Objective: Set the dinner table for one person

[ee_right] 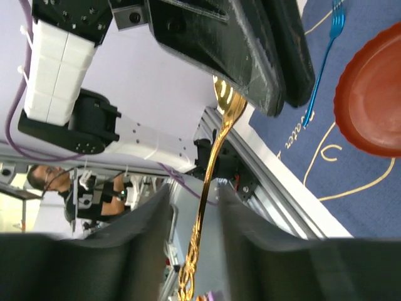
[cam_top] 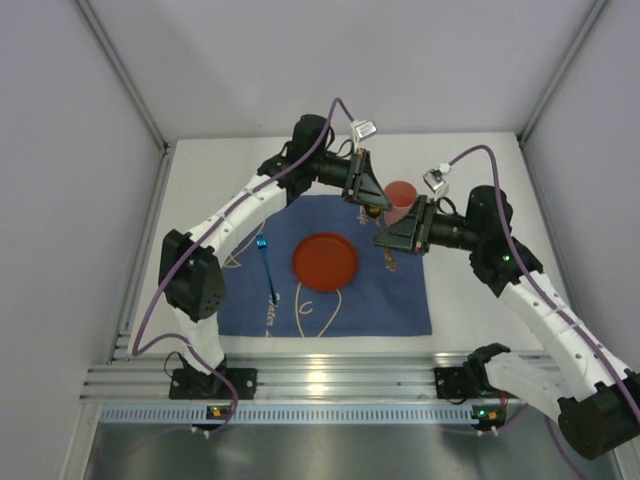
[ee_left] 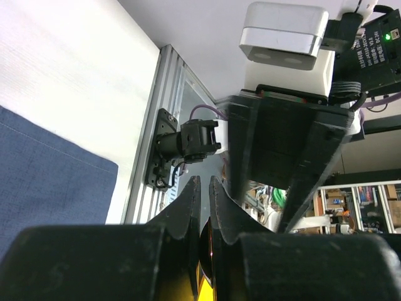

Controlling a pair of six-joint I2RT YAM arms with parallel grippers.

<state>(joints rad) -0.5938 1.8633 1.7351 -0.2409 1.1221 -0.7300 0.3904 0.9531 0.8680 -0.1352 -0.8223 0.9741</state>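
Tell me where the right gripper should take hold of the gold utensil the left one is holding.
Take the slim handle of the gold utensil, away from the wider end the left gripper clamps. That handle is free and runs lengthwise between the right gripper's open fingers, so closing across it should do.

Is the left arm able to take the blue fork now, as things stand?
Probably not yet. The left gripper is shut on the gold utensil. The blue fork lies uncovered on the blue cloth, left of the red plate, so nothing blocks it.
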